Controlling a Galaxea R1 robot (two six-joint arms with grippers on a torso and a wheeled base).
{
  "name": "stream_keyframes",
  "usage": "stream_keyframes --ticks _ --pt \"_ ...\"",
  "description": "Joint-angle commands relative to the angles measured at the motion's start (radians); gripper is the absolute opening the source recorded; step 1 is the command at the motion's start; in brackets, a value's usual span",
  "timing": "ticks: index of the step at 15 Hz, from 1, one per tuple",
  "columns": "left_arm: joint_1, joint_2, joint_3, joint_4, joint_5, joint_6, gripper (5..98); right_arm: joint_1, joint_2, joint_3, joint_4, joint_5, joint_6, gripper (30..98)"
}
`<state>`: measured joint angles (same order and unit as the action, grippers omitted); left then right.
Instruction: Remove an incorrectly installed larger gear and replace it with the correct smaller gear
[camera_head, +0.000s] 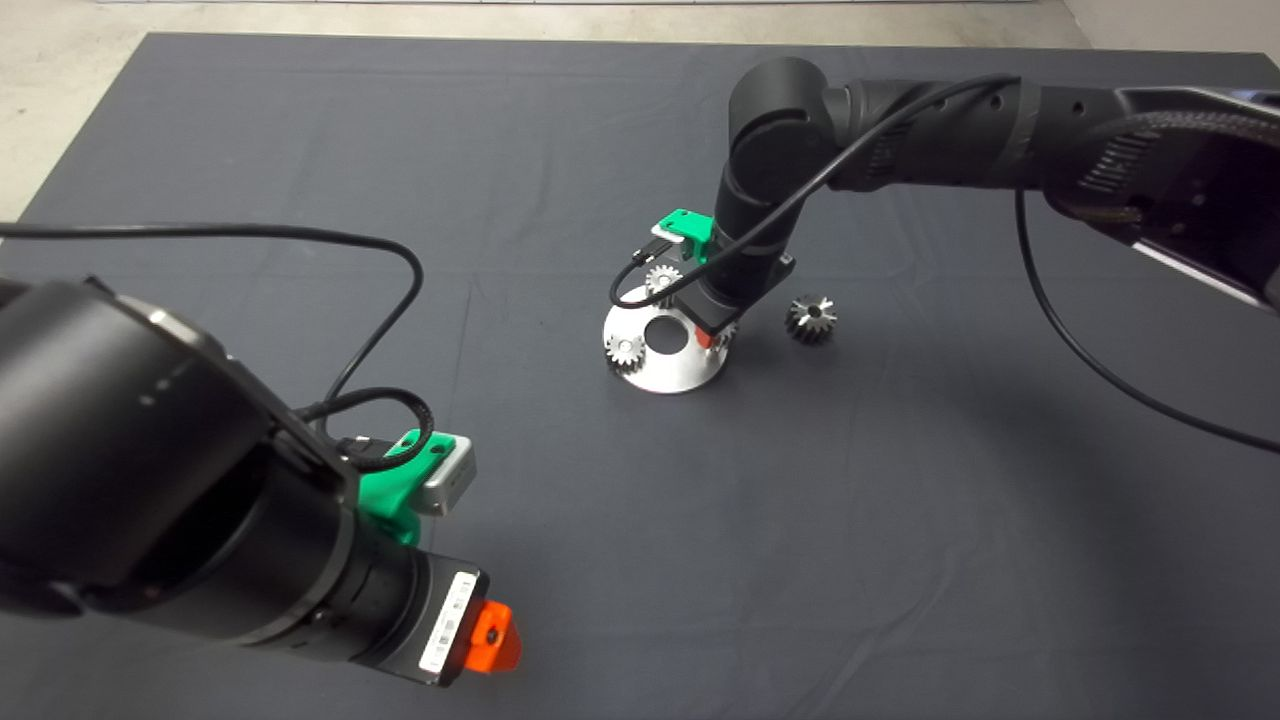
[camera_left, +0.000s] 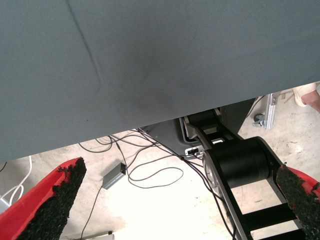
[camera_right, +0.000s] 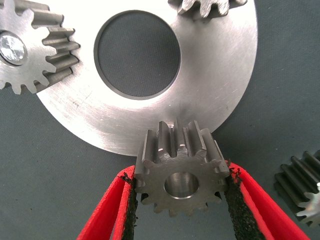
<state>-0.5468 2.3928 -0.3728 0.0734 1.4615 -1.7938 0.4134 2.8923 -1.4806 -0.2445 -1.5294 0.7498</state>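
Observation:
The smaller gear (camera_right: 172, 160), a grey steel spur gear with a centre hole, is held between the pads of my right gripper (camera_right: 181, 175), which is shut on it. It hangs over the near rim of the round silver plate (camera_right: 220, 75). In the head view my right gripper (camera_head: 710, 335) is low over the plate's right edge (camera_head: 660, 381). The larger gear (camera_head: 811, 318), dark with long slanted teeth, lies on the mat right of the plate, and it also shows in the right wrist view (camera_right: 302, 187). My left gripper (camera_head: 495, 635) is parked at the lower left, open and empty.
Two silver spur gears (camera_head: 625, 350) (camera_head: 662, 280) sit on the plate around its large centre hole (camera_head: 665, 335). A black cable hangs from the right arm near the plate. The left wrist view shows the mat's edge (camera_left: 150, 120) and floor cables beyond.

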Motion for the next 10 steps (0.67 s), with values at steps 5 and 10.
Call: stream_keyframes --ticks 5,10 --pt "-0.012 -0.002 0.017 -0.018 0.000 -0.002 98.2 0.027 0.008 0.005 -0.030 -0.124 0.002 41.5" --pt "-0.012 -0.002 0.017 -0.019 0.000 -0.002 98.2 0.027 0.009 0.005 -0.030 -0.123 0.002 41.5"
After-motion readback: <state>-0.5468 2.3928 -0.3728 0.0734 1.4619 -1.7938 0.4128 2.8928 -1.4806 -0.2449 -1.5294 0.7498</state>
